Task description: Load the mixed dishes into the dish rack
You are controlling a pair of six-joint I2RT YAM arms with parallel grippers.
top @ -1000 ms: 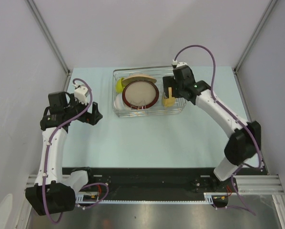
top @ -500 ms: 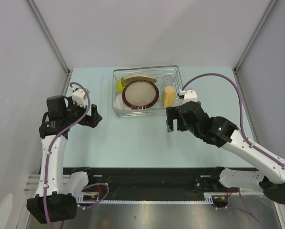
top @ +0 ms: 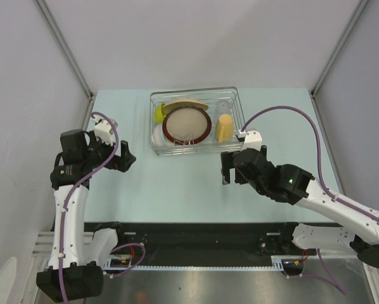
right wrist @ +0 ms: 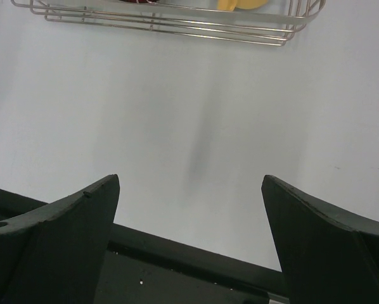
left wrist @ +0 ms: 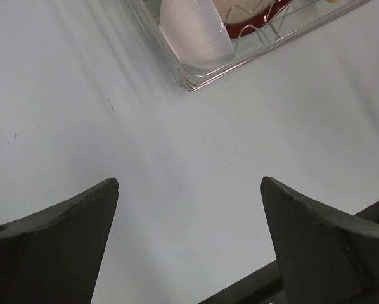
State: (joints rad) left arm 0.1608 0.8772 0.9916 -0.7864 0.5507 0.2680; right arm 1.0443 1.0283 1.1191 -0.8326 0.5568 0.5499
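Note:
The silver wire dish rack (top: pixel 198 151) stands at the back middle of the table. In it stand the tan plate with a red-brown rim (top: pixel 187 126), the lime-green bowl (top: pixel 159 113), the white bowl (top: pixel 157 135), the yellow mug (top: pixel 224 128) and the clear glass (top: pixel 223 106). My left gripper (top: pixel 129 158) is open and empty, left of the rack. My right gripper (top: pixel 227 168) is open and empty, in front of the rack's right end. The left wrist view shows the left gripper (left wrist: pixel 189 182) open, with the rack's corner (left wrist: pixel 196 81) and the white bowl (left wrist: pixel 189 31). The right wrist view shows the right gripper (right wrist: pixel 189 178) open, with the rack's front rim (right wrist: pixel 164 28).
A tan curved piece (top: pixel 188 104) lies at the rack's back behind the plate. Grey walls with metal posts (top: pixel 66 47) close in the table on three sides. A black rail (top: pixel 196 231) runs along the near edge.
My right arm has drawn back from the yellow mug in the rack to the table in front of it, open and empty. The left arm has barely shifted.

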